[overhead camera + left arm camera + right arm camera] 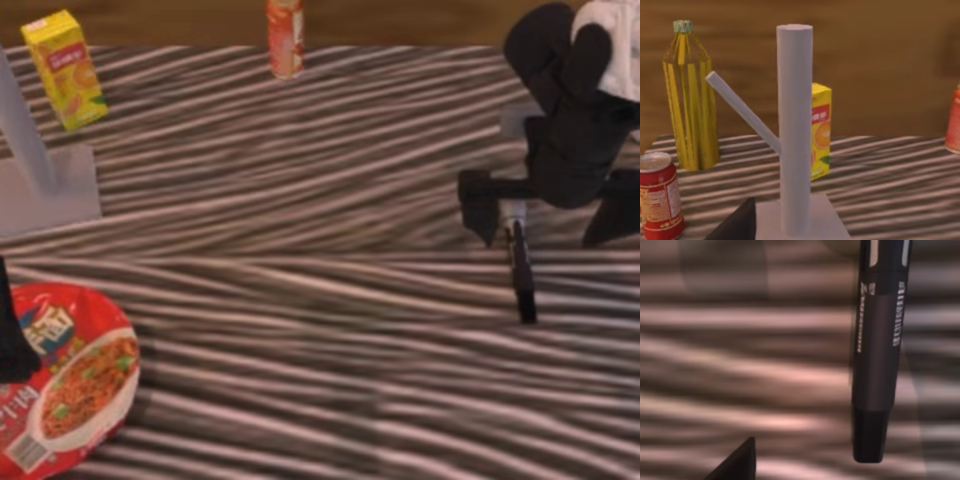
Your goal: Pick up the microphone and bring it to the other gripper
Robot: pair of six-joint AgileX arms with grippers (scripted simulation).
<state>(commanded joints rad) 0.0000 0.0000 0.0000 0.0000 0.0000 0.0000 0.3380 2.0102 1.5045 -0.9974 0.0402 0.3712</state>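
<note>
The microphone point(521, 270) lies flat on the striped table at the right, its thin black handle pointing toward the front edge. Its head end is tucked under my right gripper point(540, 240), which hovers over it open, one finger on each side and not touching. The right wrist view shows the black handle point(876, 365) with white lettering and one fingertip point(737, 465) well apart from it. My left gripper point(10, 335) is parked at the table's left edge beside the noodle bowl, open and empty, with one finger point(737, 225) showing in the left wrist view.
A red noodle bowl point(70, 385) sits front left and a white post stand point(45, 180) at the left. A yellow juice carton point(65, 68) and an orange can point(285, 38) stand at the back. A yellow bottle point(690, 100) and a red can point(657, 195) show in the left wrist view.
</note>
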